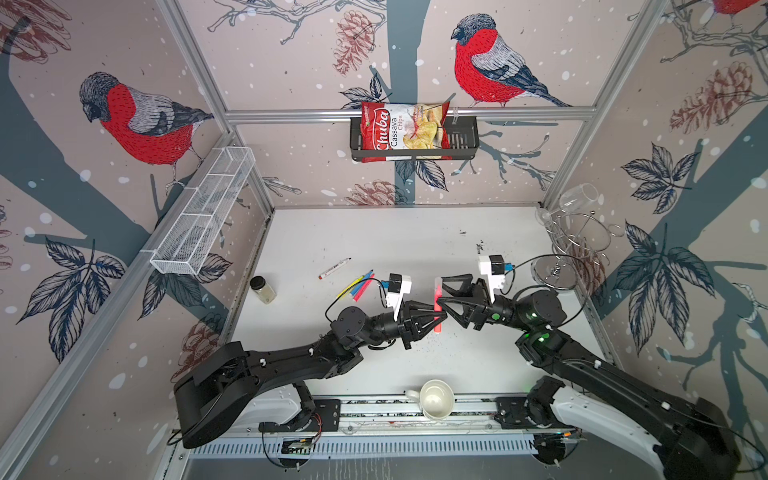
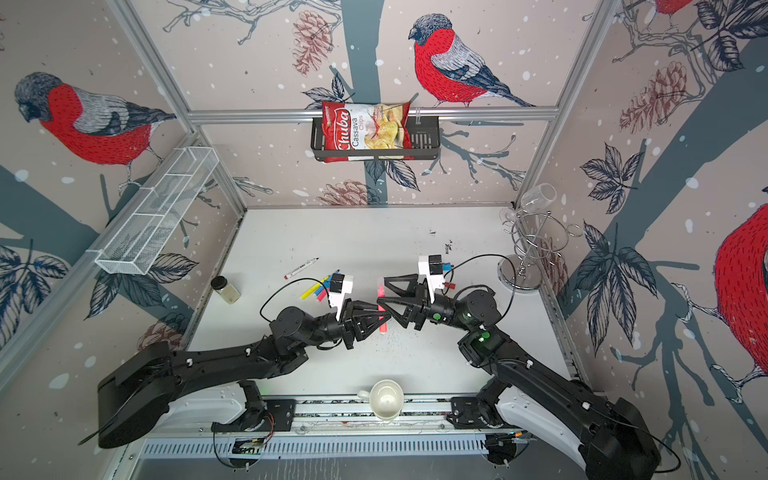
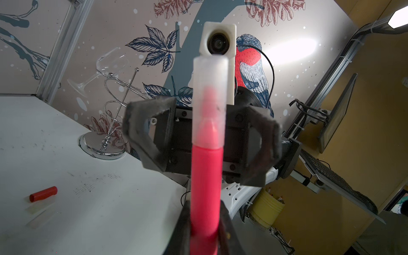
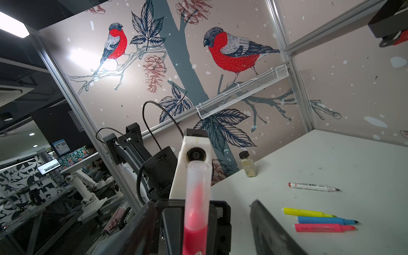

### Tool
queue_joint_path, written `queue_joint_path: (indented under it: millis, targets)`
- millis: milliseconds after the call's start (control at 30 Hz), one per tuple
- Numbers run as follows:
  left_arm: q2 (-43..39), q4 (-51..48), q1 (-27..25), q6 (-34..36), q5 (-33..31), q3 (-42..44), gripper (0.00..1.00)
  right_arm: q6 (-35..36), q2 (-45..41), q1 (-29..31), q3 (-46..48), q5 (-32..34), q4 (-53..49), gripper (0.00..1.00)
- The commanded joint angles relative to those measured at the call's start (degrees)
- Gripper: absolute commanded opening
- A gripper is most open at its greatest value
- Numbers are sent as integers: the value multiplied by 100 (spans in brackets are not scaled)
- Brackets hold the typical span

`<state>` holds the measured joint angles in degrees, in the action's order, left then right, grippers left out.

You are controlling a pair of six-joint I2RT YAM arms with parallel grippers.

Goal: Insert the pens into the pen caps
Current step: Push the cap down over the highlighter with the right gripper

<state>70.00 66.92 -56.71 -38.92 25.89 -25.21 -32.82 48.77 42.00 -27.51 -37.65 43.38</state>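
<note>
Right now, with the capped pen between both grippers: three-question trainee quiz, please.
1. True or false: the short translucent whitish cap covers the tip of the slim pink-red pen in the left gripper.
2. The right gripper is: A open, B shut on the cap, C out of view?
3. How many uncapped pens lie on the white table?
Key: 1 true. 2 A. 3 four: white-bodied dark-tipped marker, yellow pen, blue pen, pink pen.
</note>
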Motion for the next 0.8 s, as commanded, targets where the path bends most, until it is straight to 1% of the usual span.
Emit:
queue_joint_path:
  millis: [0, 133, 167, 267, 500, 600, 700, 767]
  targets:
    - [-99, 6, 0, 199, 0, -36, 0, 478, -228, -60, -137, 138, -840, 70]
    - [-226, -315, -7, 357, -101, -28, 0, 577, -528, -228, -325, 301, -1262, 72]
    - [-247, -360, -7, 383, -117, -28, 0, 598, -542, -260, -397, 313, -1350, 73]
    - [-280, -408, -4, 365, -138, -4, 0, 793, -438, -289, -769, 333, -1726, 72]
    - [-324, -514, -16, 351, -176, 8, 0, 1094, 289, -289, -1714, 218, -2474, 73]
    - [-357, -660, -16, 413, -256, 16, 0, 1145, 613, -280, -2007, 130, -2720, 70]
    - [-365, -779, -21, 461, -312, 16, 0, 1348, 905, -267, -2370, -177, -3199, 68]
    - [-370, -820, -21, 481, -343, 32, 0, 1366, 997, -247, -2455, -349, -3261, 67]
